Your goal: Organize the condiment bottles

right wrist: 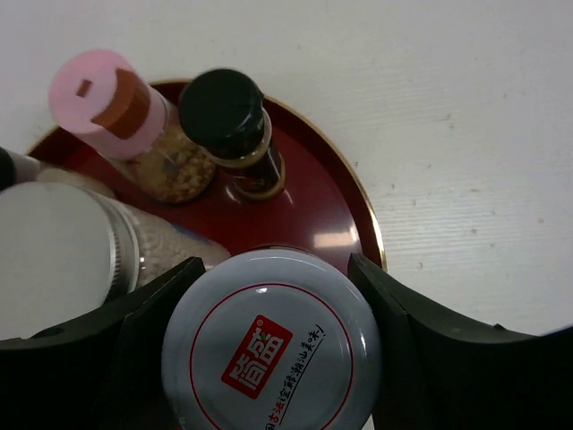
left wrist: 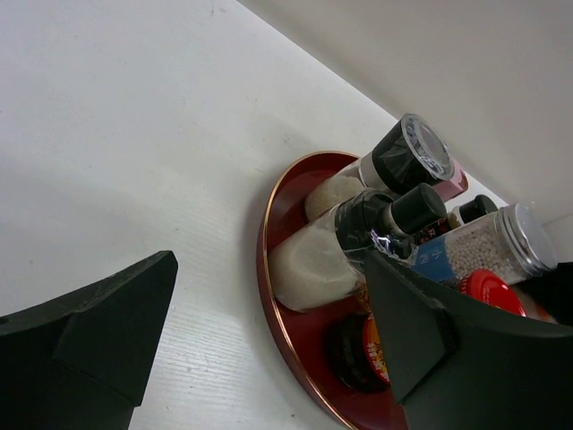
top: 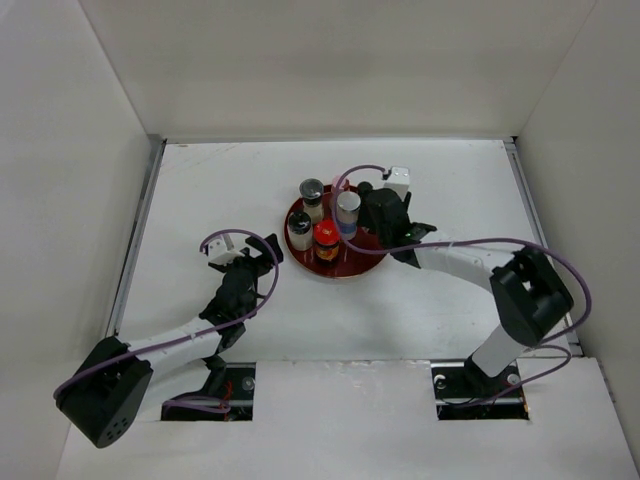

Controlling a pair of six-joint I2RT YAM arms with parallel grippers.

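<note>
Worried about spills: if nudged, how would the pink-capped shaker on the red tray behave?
The pink-capped shaker looks tall and narrow, so it would probably tip. Its clear smooth body may be slippery. The black-capped bottle beside it could get knocked.

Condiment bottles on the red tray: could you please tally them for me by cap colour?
Black caps: 2
Grey caps: 2
Pink cap: 1
Red cap: 1
Silvery cap: 1
Total: 7
</note>
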